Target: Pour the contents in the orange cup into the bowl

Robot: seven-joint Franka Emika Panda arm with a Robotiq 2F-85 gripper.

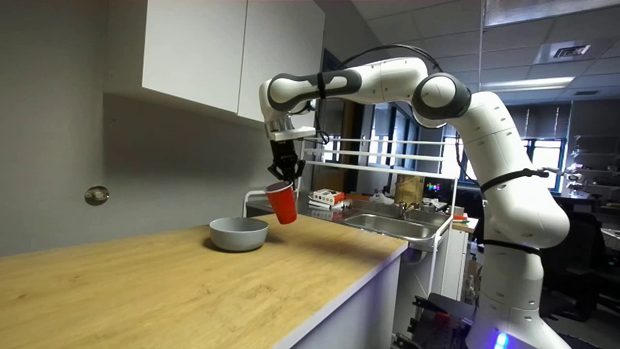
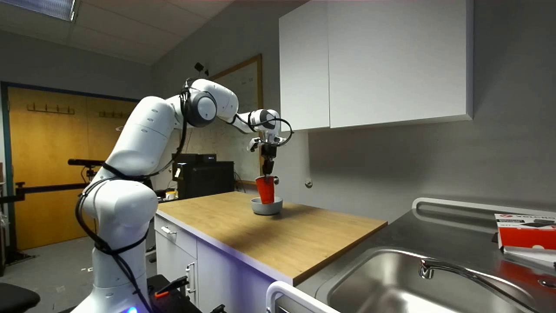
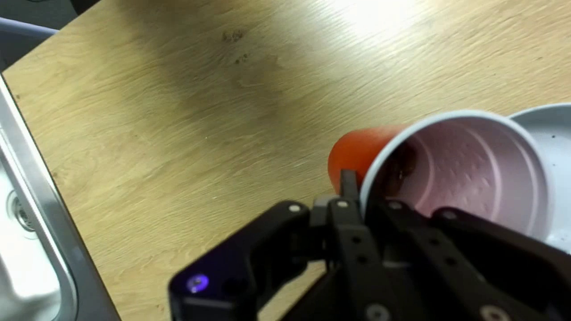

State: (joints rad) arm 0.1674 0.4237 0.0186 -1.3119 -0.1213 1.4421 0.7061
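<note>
You had the orange cup (image 1: pixel 282 205) up in the air, above the wooden counter (image 1: pixel 160 291) and close to the bowl (image 1: pixel 237 240). Your gripper (image 3: pixel 362 198) was pinched nearly all the way together, with just the cup's thin wall between its two sides, up at the rim. You had hold of nothing else that I could see. So the grabbing and the lifting looked done.

The bowl sat flat on the counter, right way up. In an exterior view the cup hung mostly to the side of it. The cup leaned a bit, its mouth toward the bowl and its bottom away. That was only a small lean, so I think you had hardly poured, if at all.

In the wrist view you could look down into the cup. Some dark brown stuff (image 3: pixel 403 166) lay near the bottom, but what it was I couldn't tell. Past the rim a piece of the bowl showed, pale inside, with a tiny dark dot (image 3: pixel 553 136). Much of the bowl was out of sight there, so I couldn't say if anything had gone in.

The big part was left, I think: you needed to bring the cup's mouth over the bowl, tip it much more, and let the stuff fall out.
</note>
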